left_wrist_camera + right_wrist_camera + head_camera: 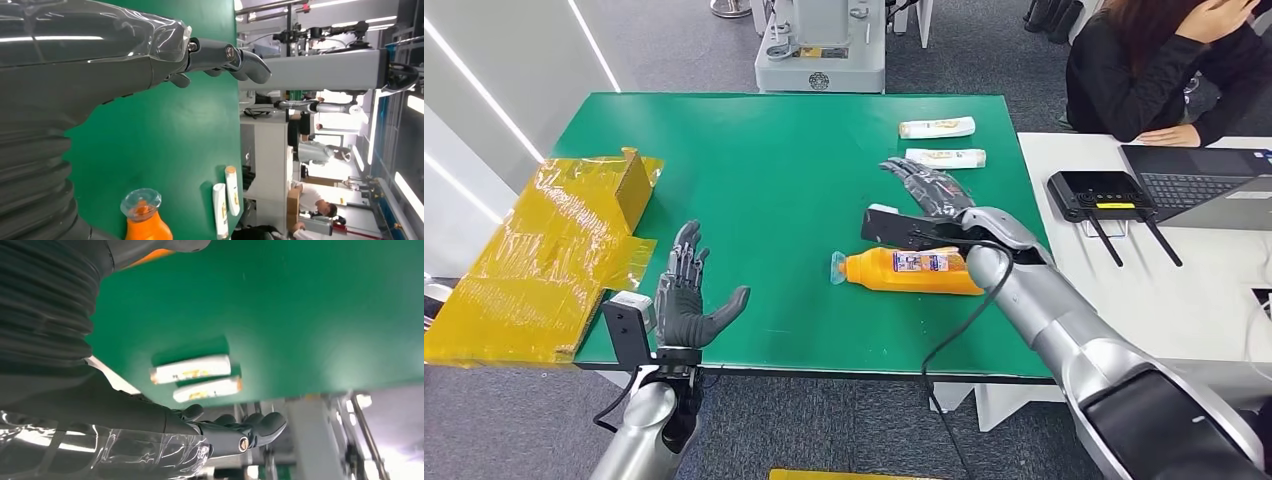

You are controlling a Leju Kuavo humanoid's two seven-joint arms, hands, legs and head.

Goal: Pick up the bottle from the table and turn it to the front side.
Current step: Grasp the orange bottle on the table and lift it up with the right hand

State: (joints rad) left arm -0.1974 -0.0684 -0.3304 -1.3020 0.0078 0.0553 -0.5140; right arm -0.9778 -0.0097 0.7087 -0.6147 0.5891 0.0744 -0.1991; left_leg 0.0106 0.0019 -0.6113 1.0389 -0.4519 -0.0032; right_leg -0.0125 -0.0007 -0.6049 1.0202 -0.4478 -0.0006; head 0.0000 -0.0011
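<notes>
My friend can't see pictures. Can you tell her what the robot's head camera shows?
An orange bottle lies on its side on a green table, and the robot's open right hand hovers just beyond it. Its open left hand waits at the near edge. Two white tubes lie farther back, yellow wrapped cardboard sits left, and a person sits at a laptop.

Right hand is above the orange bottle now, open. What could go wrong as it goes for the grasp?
1. The orange bottle lies on its side on the smooth green table; a glancing touch from the right hand might roll it.
2. Two white tubes lie just beyond that hand, so overreaching could knock them.
</notes>
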